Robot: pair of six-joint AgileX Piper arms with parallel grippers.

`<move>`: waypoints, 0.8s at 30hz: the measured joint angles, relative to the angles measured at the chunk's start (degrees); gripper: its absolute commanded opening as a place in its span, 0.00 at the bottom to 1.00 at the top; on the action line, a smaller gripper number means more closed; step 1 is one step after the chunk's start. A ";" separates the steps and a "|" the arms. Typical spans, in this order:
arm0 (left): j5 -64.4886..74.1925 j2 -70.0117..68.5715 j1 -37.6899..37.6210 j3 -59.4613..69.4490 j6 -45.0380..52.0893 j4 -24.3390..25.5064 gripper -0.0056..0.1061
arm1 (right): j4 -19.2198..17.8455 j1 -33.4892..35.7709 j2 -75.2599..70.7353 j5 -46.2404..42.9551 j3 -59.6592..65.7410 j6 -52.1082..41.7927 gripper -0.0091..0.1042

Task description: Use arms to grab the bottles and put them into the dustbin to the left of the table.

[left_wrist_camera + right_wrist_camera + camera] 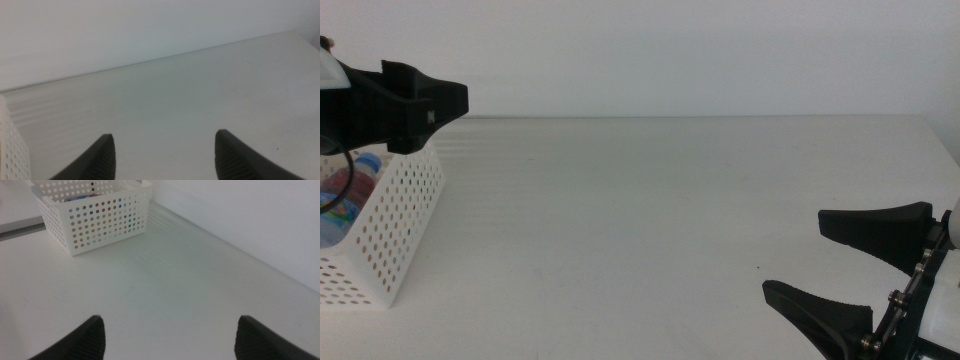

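Looking at middle view: left tool (445, 100) hangs over the white dustbin (405, 215) at desk (660, 220) left edge, seen side-on so jaw gap can't tell; bin half cut off, bottles (342, 205) inside only blurry blue/red shapes. Right tool (810, 260) low at right, jaws wide apart, holding nothing. Left wrist view: jaw tips spread wide, nothing btwn them, bin corner just visible. Right wrist view: jaws wide, empty; bin far off, contents only coloured dots thru the holes
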 measured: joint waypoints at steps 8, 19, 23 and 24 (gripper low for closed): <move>-0.26 -0.30 0.00 0.45 0.00 0.00 0.59 | -1.59 -3.45 -1.54 0.05 0.00 0.00 0.68; -0.79 -14.82 0.00 12.81 0.00 1.86 0.59 | -2.04 -20.92 -5.72 -0.29 4.49 0.00 0.68; -0.73 -23.56 0.00 20.54 0.00 4.78 0.59 | -2.08 -25.67 -12.63 -0.29 11.66 0.00 0.68; -0.73 -25.92 0.06 22.20 0.00 5.49 0.59 | -2.08 -26.88 -14.88 -0.29 13.94 0.00 0.68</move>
